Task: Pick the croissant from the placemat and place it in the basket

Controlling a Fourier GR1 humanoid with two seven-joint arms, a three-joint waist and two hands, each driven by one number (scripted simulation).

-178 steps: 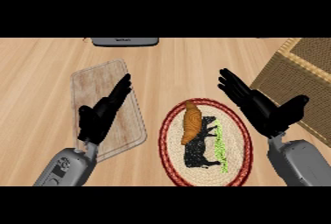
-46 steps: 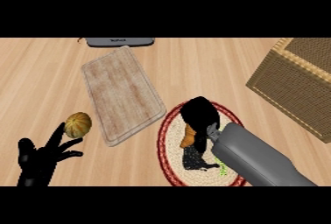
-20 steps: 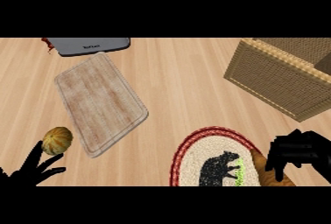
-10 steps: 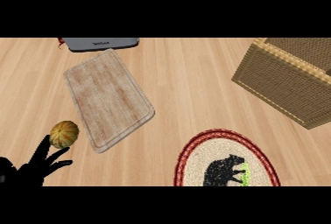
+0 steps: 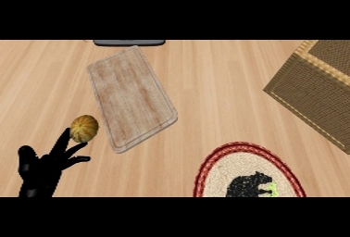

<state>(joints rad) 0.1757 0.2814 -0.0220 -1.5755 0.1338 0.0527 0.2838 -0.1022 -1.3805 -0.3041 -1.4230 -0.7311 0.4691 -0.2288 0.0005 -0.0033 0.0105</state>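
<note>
The round placemat with a red rim and a black animal figure lies at the lower right, and no croissant shows on it. The wicker basket stands at the right edge, partly cut off. My left hand rests open at the lower left, fingers up, just below a small round tan object. My right hand and the croissant are out of view.
A wooden cutting board lies tilted in the upper middle of the counter. A small round tan fruit-like object sits by the board's lower left corner. A dark appliance edge shows at the top.
Earlier my right hand was curled on the croissant at the lower right; now both have left the view. The view has shifted, with the placemat and basket further right.
</note>
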